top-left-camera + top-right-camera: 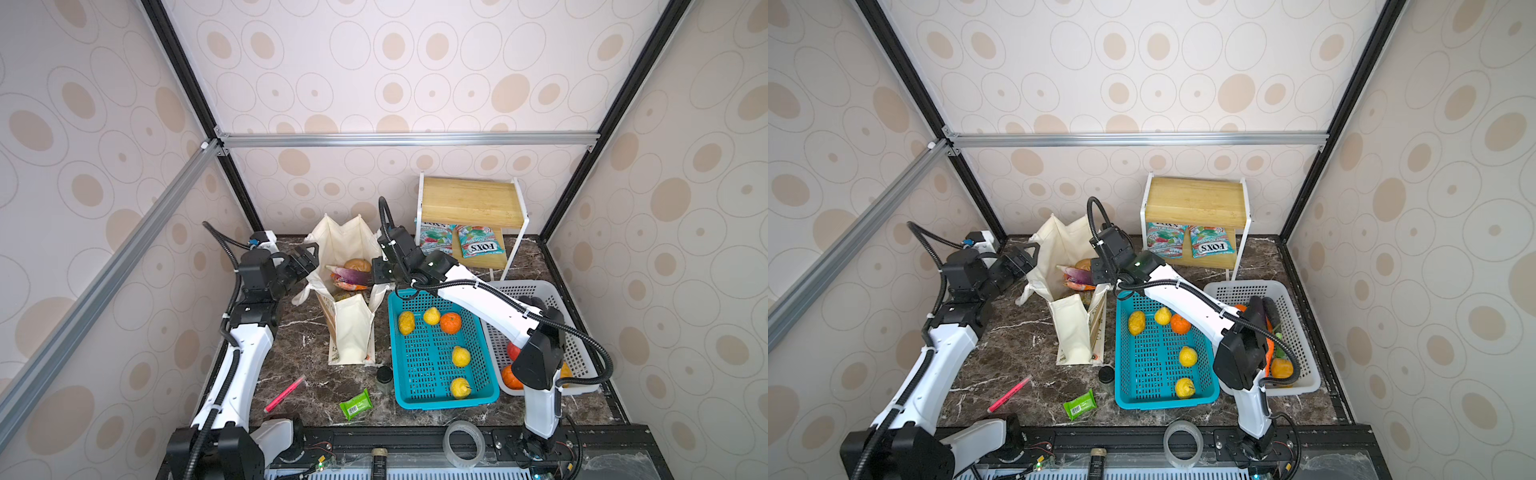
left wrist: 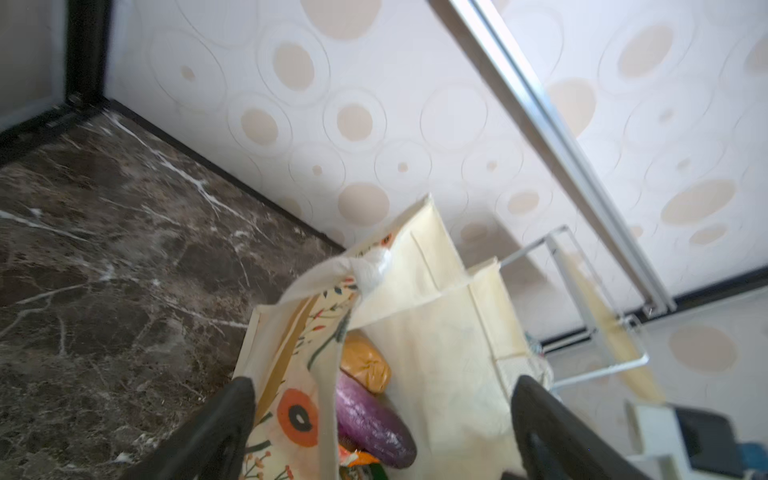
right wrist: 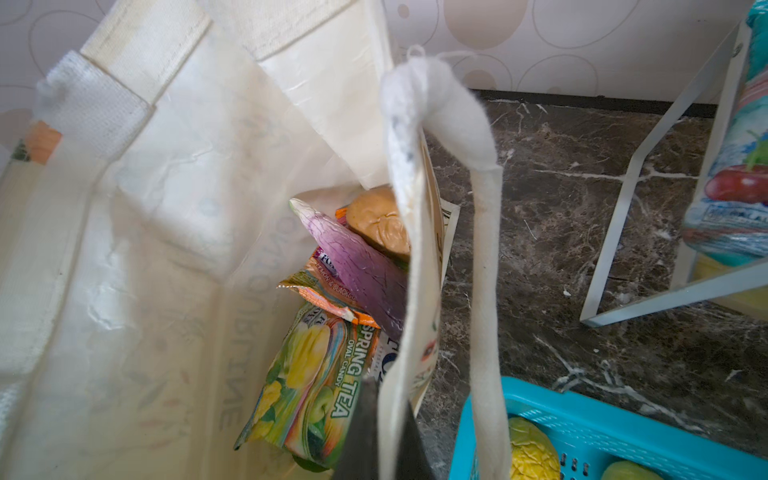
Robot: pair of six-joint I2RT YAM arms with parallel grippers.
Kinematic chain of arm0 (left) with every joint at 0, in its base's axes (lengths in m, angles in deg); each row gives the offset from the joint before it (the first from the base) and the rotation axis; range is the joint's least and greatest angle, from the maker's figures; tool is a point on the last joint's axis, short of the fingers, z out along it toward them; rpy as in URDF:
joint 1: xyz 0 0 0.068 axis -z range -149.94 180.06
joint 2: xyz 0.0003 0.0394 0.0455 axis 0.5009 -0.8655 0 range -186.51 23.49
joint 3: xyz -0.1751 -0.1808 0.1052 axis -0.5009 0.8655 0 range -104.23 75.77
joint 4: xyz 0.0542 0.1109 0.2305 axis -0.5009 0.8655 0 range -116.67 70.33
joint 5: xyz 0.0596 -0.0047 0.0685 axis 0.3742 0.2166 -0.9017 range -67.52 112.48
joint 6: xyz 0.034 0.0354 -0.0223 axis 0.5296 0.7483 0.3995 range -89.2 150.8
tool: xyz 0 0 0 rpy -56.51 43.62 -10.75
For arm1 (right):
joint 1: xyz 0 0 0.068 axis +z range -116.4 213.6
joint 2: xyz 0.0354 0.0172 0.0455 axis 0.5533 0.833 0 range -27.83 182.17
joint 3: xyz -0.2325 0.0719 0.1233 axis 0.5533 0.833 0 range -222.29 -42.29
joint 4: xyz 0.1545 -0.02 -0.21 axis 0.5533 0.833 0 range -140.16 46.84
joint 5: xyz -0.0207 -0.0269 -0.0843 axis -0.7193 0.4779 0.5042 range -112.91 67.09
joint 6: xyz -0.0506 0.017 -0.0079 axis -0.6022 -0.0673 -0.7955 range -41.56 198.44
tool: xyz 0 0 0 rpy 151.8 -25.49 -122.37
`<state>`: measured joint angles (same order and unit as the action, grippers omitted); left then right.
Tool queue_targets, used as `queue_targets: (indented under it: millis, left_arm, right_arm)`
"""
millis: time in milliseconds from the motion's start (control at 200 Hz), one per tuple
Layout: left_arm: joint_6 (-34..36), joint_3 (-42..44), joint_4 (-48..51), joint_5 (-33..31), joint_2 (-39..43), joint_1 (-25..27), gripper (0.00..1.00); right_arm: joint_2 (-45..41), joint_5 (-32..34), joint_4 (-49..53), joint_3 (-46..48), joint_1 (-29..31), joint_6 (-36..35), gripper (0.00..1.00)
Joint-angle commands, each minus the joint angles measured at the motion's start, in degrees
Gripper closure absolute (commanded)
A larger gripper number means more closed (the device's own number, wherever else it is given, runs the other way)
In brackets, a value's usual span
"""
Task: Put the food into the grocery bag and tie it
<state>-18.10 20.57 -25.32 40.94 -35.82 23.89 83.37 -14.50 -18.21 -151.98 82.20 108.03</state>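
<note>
Two grippers are working the tie step: right gripper (image 3: 374, 432) is pinching the white fabric handle (image 3: 484, 291) of the cream canvas grocery bag (image 1: 353, 328), which is standing mid-table w/ toy produce & shiny snack packets (image 3: 316, 395) inside, while left gripper (image 1: 311, 261) is hanging spread at its rim, prob. needing the opposite handle next, on a dark marble tabletop (image 1: 307, 345), w/ dotted beige walls (image 1: 415, 83) behind.

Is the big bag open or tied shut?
Open. The grocery bag gapes at the top, with a purple vegetable and snack packets showing inside.
</note>
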Motion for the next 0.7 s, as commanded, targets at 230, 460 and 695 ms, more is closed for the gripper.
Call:
queue_targets:
  millis: [230,460,695]
  left_arm:
    - [-43.6,7.1,14.9,-11.7,15.2,-1.7,0.02]
    - [-51.8,12.1,13.4,-6.2,13.2,-1.5,0.04]
    - [-56.3,15.6,9.2,-7.3,12.7,1.9,0.07]
  right_arm:
    - [-4.1,-1.5,-2.3,4.9,-0.9,0.3,1.0]
    - [-4.0,-3.0,-3.9,6.0,-1.0,0.4,1.0]
    - [-3.6,-3.2,-4.2,5.8,-1.0,0.6,1.0]
